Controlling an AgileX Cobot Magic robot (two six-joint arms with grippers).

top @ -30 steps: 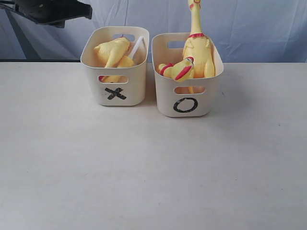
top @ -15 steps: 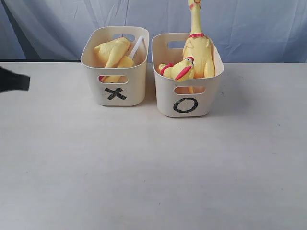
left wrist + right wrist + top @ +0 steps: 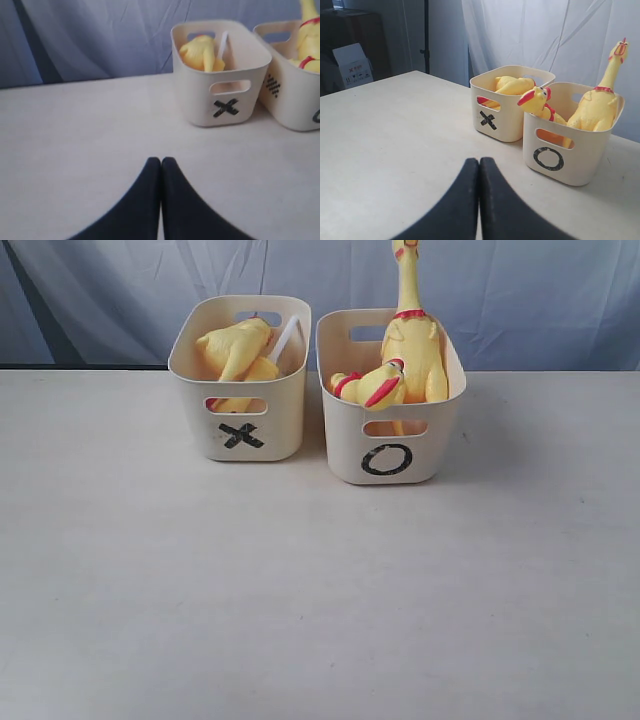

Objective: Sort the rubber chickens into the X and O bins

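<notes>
Cradling glossy rubber chickens, rounded cream bins sit, left pincer and right pincer each closed.

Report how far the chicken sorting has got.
Done: chicken pieces lie in the X bin; an upright chicken and a lying chicken are in the O bin. In hand: nothing; left gripper and right gripper are shut, empty. Left: no chicken shows on the table.
</notes>
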